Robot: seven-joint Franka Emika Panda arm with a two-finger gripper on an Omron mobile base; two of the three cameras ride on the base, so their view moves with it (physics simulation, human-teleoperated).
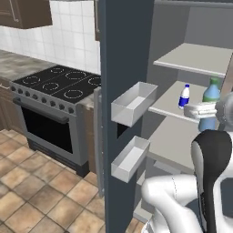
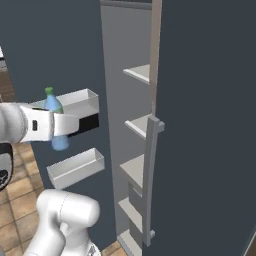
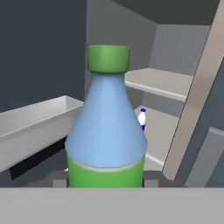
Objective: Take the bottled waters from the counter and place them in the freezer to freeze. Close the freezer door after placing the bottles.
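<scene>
Gripper: the gripper (image 2: 75, 123) is pinched on the blue-green bottle (image 3: 106, 131), carrying it upright at the freezer's open mouth.
White bottle: the white bottle (image 1: 184, 96) already stands on the middle shelf (image 1: 170, 101), well inside the freezer (image 2: 135, 50).
Blue-green bottle: in the air, level with the upper door bin (image 1: 132, 103) and just in front of that middle shelf, touching neither.
Risk, door bin: the bin sits close on the hand's left; I judge a drift that way knocks the bottle against its wall.
Risk, shelf edge: come in too low and the bottle's base catches the shelf lip, and it could tilt in the grip.
Risk, neighbour: set it down too near the white one and that one tips over.
Risk, door: the freezer door (image 1: 123, 54) stands wide open; it cannot swing shut until the arm backs clear.
Hidden: the fingertips and the bottle's base are cut off in the hand view.
Hard to tell: how much shelf lies free behind the white bottle.
</scene>
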